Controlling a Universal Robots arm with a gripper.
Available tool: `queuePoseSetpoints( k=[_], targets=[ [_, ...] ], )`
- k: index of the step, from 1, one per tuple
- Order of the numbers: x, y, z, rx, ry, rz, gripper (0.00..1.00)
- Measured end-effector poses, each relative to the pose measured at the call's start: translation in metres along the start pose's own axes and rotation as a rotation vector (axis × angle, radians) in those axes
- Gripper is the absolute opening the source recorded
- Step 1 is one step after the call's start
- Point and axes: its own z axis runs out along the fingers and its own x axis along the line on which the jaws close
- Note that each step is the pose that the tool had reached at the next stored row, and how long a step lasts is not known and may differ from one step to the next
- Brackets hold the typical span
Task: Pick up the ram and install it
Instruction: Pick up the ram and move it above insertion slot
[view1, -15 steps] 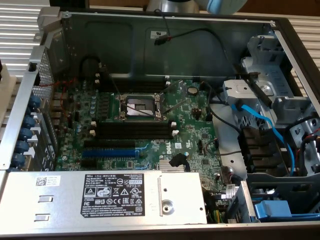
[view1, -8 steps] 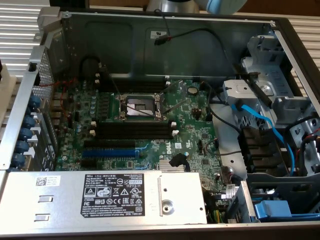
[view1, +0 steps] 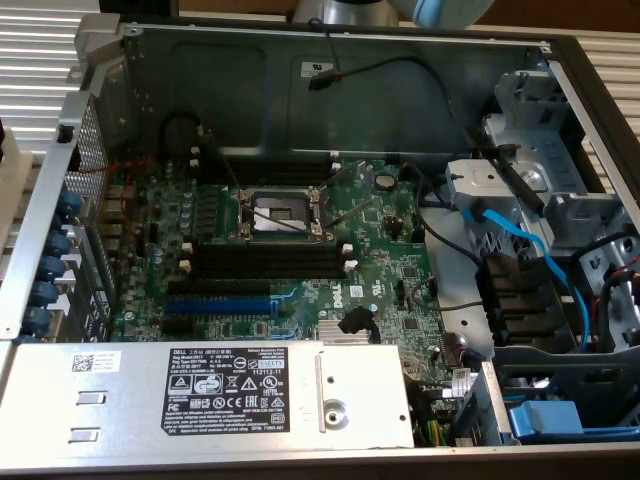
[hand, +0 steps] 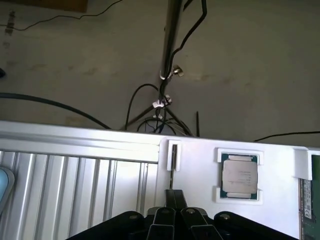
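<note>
Wrist view, ram (hand: 311, 200): I see its green board lying in the white holder (hand: 195, 170), well apart from the pincer.
Processor chip (hand: 240, 175): seated in the same holder, between ram and pincer.
Pincer (hand: 175, 194): fingers pressed together, gripping nothing, above the holder.
Exterior view, memory slots (view1: 270, 258): black with white end clips, beside the processor socket (view1: 278, 212).
Motherboard (view1: 400, 270): exposed in the open case.

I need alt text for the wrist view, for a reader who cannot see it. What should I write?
The shut tool faces a white tray that holds a processor chip in a frame and, apart from it, the green ram. Next to the tray lies ribbed metal, and beyond it a grey floor with black cables.
</note>
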Motion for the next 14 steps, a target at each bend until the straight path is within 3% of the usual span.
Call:
queuePoseSetpoints(
  k=[2, 8, 10, 14],
  targets=[
    [0.000, -0.0006, 0.0018, 0.0056, 0.0006, 0.000, 0.10],
    [0.000, -0.0017, 0.0071, 0.0307, 0.0022, -0.001, 0.10],
    [0.000, -0.0021, 0.0099, 0.0350, 0.0025, -0.001, 0.10],
    [0.001, -0.0033, 0.0170, 0.0379, 0.0027, -0.002, 0.10]
  ],
)
